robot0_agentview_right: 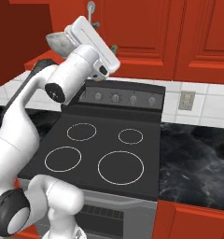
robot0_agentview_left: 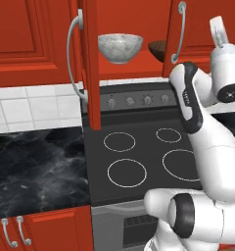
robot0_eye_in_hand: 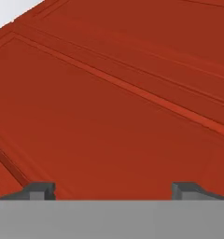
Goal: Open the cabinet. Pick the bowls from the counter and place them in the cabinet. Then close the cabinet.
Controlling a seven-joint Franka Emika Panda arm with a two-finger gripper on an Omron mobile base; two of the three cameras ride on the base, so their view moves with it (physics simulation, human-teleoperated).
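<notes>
In the left base view the cabinet [robot0_agentview_left: 90,63] stands open above the stove; its left door is swung out edge-on with a long curved silver handle, its right door [robot0_agentview_left: 198,29] is shut and carries the other handle [robot0_agentview_left: 179,32]; on the red inside shelf sits the marbled grey-white bowl [robot0_agentview_left: 120,47], with the dark brown bowl [robot0_agentview_left: 158,49] just beside it, half hidden by the right door; the black marble counter [robot0_agentview_left: 36,166] lies lower left; the arm's wrist rises at the upper right, close in front of the right door.

In the right base view the white hand is raised before the cabinet's right door; the grey-white bowl [robot0_agentview_right: 59,42] peeks out behind it.

In the hand view the gripper [robot0_eye_in_hand: 113,189] has its two fingertips [robot0_eye_in_hand: 39,189] set wide apart, holding and touching nothing; a red raised panel of the door [robot0_eye_in_hand: 109,107] lies straight ahead and near.

Both bowls look placed, so closing probably remains; the right door lies directly ahead of the hand, its handle running vertically.
</notes>
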